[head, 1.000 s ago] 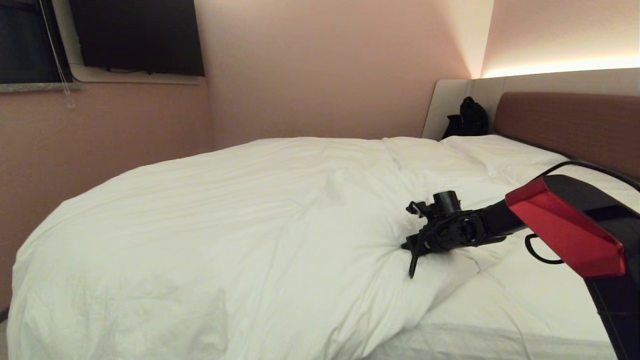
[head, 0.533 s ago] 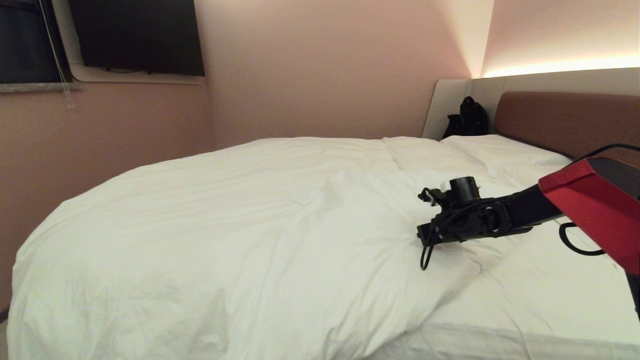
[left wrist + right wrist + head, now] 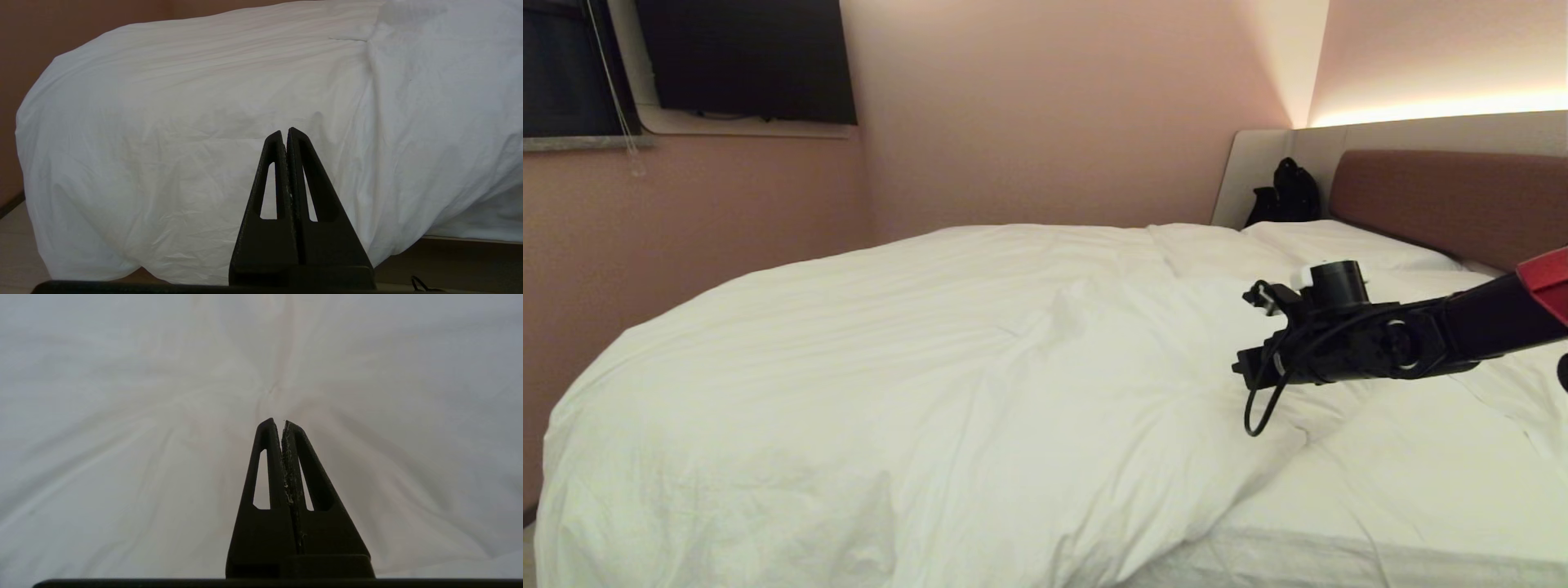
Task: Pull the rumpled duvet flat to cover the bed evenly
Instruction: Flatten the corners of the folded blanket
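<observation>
Duvet (image 3: pixel 915 359) lies puffy and white over most of the bed (image 3: pixel 1339 563), with soft wrinkles and a bumpy fold near the middle. Only the head view shows the whole room: the brown headboard (image 3: pixel 1445 196), a pillow (image 3: pixel 1339 241), a black bag (image 3: pixel 1286 196) in the corner, and bare sheet at the near right. The right wrist view shows the right gripper (image 3: pixel 278 422) pressed together with nothing in it, above creases that meet at 1 spot. The left wrist view shows the left gripper (image 3: pixel 284 132) pressed together too, held back from the bed and above its top.
</observation>
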